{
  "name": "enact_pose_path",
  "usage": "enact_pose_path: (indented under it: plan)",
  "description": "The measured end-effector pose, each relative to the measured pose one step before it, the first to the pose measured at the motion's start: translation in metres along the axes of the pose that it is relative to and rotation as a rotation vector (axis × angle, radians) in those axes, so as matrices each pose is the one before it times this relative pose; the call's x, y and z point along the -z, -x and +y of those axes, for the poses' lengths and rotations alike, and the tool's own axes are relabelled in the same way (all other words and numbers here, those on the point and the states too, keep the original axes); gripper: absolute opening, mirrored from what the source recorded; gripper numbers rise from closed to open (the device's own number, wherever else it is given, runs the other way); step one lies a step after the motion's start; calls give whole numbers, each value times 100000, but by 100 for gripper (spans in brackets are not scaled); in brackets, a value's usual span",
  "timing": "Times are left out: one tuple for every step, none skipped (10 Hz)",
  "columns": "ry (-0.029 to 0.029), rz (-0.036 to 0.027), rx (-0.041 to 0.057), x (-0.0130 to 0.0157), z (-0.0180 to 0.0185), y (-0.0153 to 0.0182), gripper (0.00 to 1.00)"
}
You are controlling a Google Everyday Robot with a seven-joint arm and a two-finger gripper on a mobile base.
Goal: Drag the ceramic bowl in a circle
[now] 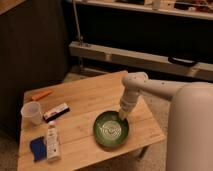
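Note:
The ceramic bowl point(110, 130) is round, shallow and glossy dark green with a pale pattern inside. It sits on the wooden table point(95, 95) near the front right corner. My gripper point(122, 114) comes down from the white arm on the right and reaches the bowl's far right rim, its tip at or just inside the edge.
A translucent plastic cup point(31, 113) stands at the left. A black and white bar point(56, 112), a white bottle point(52, 142), a blue item point(37, 148) and an orange item point(41, 94) lie on the left half. My white body point(192, 130) fills the right side.

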State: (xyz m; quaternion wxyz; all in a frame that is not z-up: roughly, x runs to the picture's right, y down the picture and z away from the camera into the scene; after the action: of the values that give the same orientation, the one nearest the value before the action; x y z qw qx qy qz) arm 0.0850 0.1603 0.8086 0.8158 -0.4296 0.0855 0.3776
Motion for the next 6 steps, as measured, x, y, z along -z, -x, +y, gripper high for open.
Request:
enact_pose_path:
  plan:
    - [213, -946, 3071, 496, 1490, 154, 0]
    - [237, -623, 2124, 230, 1099, 178, 0]
    - [335, -429, 2805, 70, 1279, 532, 0]
    - [232, -625, 2223, -189, 945, 996, 0]
    - [118, -348, 1145, -172, 569, 987, 0]
    - [93, -456, 1257, -245, 598, 1317, 0]
